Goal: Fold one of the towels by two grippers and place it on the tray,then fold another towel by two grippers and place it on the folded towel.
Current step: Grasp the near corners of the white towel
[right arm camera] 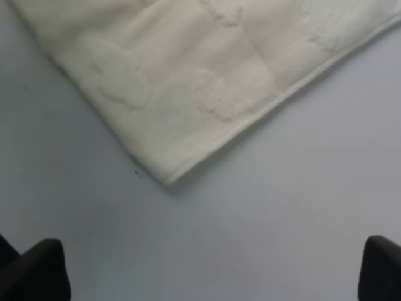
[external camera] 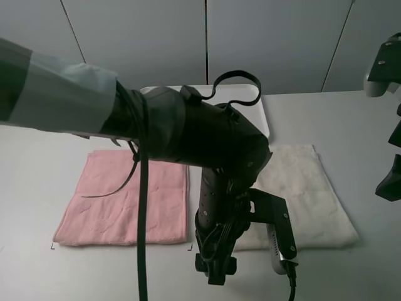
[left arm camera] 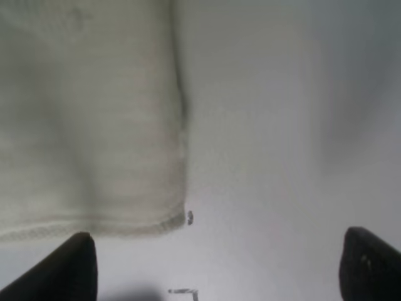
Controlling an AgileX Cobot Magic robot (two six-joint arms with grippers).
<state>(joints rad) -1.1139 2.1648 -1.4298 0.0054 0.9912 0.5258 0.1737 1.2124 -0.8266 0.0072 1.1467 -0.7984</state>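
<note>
From where I stand, the black, spread-fingered left claw point(external camera: 213, 266) has reached across to the middle of the pale grey desk point(external camera: 62, 276), close to its near edge. It hangs low at the end of the thick black left arm point(external camera: 207, 132), which is wrapped in grey sleeving further up. Its two black fingers point(left arm camera: 69, 269) stand wide apart with only bare desk between them. It holds nothing, and I cannot tell whether either fingertip touches the cloth.

Just beside that left claw lies the near left corner of the cream, off-white square terry towel point(external camera: 307, 194). The cream towel is spread flat on the right half of the desk, its hem running along the near edge.

The black right claw point(right arm camera: 207, 273) hovers near the cream towel, and I cannot say for certain which corner, if any, it is over. Its fingers point(right arm camera: 34, 273) are just as wide apart and empty, clear of the fabric.

The light pink square terry towel point(external camera: 119, 200) lies flat on the left half. It sits beside the cream towel with a narrow strip of desk between them, and the pink towel has small dark corner marks point(external camera: 52, 246) at its near corners.

The flat white plastic tray point(external camera: 264, 113) with rounded corners sits toward the far edge of the desk, behind both towels. Most of the tray is hidden by the left arm
</note>
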